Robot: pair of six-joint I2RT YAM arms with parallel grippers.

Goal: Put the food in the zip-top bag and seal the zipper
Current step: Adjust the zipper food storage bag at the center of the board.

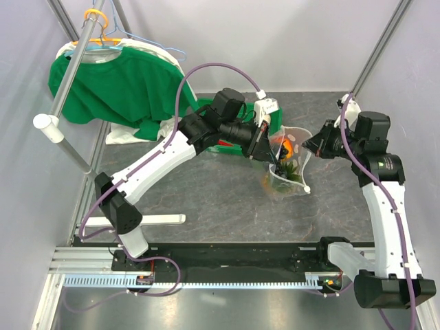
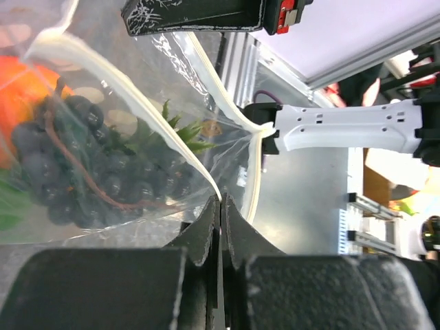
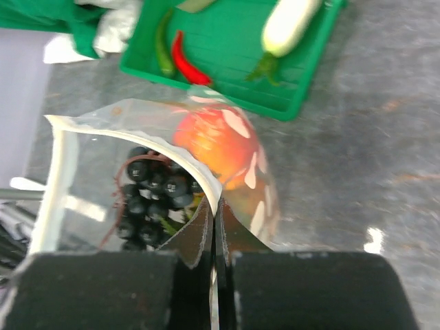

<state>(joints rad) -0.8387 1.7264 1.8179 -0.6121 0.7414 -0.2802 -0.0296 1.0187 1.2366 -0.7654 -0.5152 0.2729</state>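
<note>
Pinching the zipper [image 2: 117, 77] between tightly pressed jaws, the left gripper [image 2: 220, 206] has the white strip running straight into its fingertips. The clear zip-top bag [image 1: 292, 175] hangs just beyond those tips. Through the plastic, the dark grapes [image 2: 82, 165] lie ahead and to one side of the left gripper. A smooth red-orange fruit [image 2: 20, 89] sits past them, with green leaves poking toward the bag's mouth.

The right gripper [image 3: 214, 210] is also clamped shut, its two black fingers meeting on the opposite stretch of the zipper where the rim comes down to them. Directly in front of its tips, inside the bag, are the grapes, with the red-orange fruit just beyond under the white printed dots.

From above, the bag is between the two grippers, its mouth held at either side and its body sagging onto the grey table [image 1: 220, 199].

Farther out past the right gripper's fingertips, beyond the bag, is a green tray [image 3: 227, 41]. A red chili [image 3: 185, 62] lies in it beside a slim green pepper [image 3: 163, 55], and a white oblong vegetable [image 3: 289, 24] lies apart from them toward the tray's other end. These three are outside the bag.

A green shirt [image 1: 117, 86] hangs well away behind the left arm.
</note>
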